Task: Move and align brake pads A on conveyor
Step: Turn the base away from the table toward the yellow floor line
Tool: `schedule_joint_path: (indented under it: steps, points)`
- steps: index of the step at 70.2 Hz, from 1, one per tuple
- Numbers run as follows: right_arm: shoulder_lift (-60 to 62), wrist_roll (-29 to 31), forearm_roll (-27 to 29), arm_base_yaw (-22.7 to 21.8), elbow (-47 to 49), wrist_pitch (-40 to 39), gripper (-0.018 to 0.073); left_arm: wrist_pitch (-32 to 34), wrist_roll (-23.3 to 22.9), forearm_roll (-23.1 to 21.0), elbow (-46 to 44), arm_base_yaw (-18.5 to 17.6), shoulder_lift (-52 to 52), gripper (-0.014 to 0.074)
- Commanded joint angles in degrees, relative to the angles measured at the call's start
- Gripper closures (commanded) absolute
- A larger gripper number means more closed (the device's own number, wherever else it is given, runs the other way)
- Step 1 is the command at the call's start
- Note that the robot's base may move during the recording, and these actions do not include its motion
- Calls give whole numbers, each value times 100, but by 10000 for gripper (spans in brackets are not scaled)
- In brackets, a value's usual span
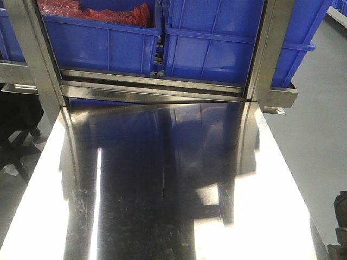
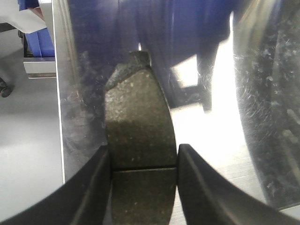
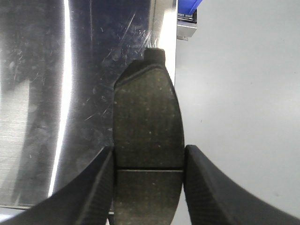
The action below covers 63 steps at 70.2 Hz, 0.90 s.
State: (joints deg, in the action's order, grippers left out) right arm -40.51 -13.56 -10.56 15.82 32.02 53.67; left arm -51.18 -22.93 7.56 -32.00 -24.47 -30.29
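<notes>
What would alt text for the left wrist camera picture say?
A dark grey brake pad with a centre groove is clamped in the left gripper, a shiny steel table behind it. Grey floor and a blue bin show at the left edge.

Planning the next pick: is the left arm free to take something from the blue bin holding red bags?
Probably not: the left gripper is shut on a brake pad, and the blue bin sits behind a steel frame post.
</notes>
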Motion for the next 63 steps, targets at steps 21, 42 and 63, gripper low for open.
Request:
schedule_joint_path:
  steps: [21,42,63]
  points:
    - [19,40,-161,-38,164,-301,541,387,-4,23,-178,-16,-12,603]
    - [19,40,-161,-38,164,-295,541,387,-4,23,-178,-16,-12,603]
    - [19,40,-161,-38,164,-298,541,387,-4,23,-178,-16,-12,603]
